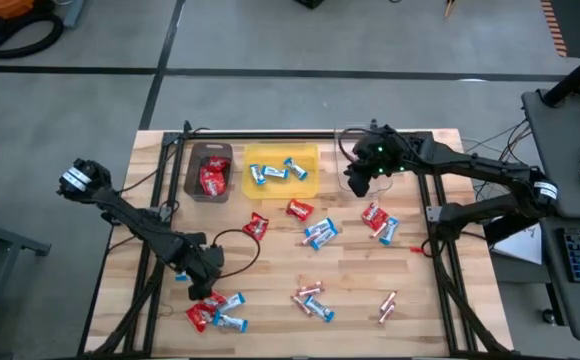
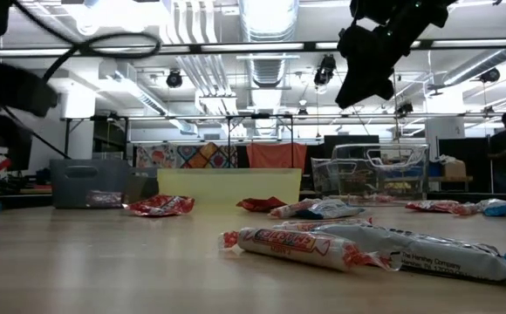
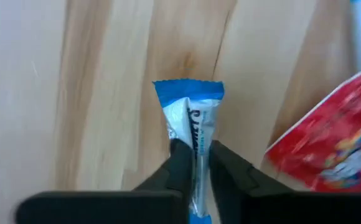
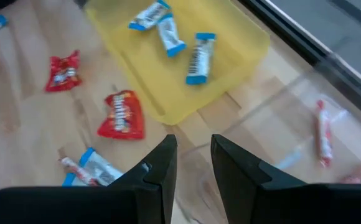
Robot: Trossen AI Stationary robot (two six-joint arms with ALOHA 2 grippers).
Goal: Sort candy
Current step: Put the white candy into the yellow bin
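Candy lies scattered on the wooden table [image 1: 270,270]: red packets [image 1: 256,226], blue-and-white bars [image 1: 320,232] and slim pink sticks [image 1: 310,290]. At the near left, my left gripper [image 1: 192,283] points down, shut on one blue-and-white bar [image 3: 190,106] beside a red packet [image 3: 330,149]. My right gripper [image 1: 358,185] hangs open in the air at the far right, over the edge of the clear bin [image 4: 305,118], with nothing between its fingers [image 4: 162,162]. The yellow bin [image 4: 243,56] holds three blue-and-white bars, and the brown bin [image 1: 210,172] holds red packets. My left gripper pinches the blue-and-white bar between its two fingers, about the middle of its length [image 3: 196,146]. The fingers come from above, pointing down, and lie across the bar, squeezing the wrapper narrow. The bar's crimped blue end [image 3: 188,90] sticks out beyond the fingers over the wood.
The three bins stand in a row along the far edge. More candy lies near my left gripper [image 1: 232,322], in the middle [image 1: 299,210] and at the right [image 1: 373,215]. Sticks lie near the front [image 1: 387,305]. A black frame [image 1: 260,133] borders the far edge.
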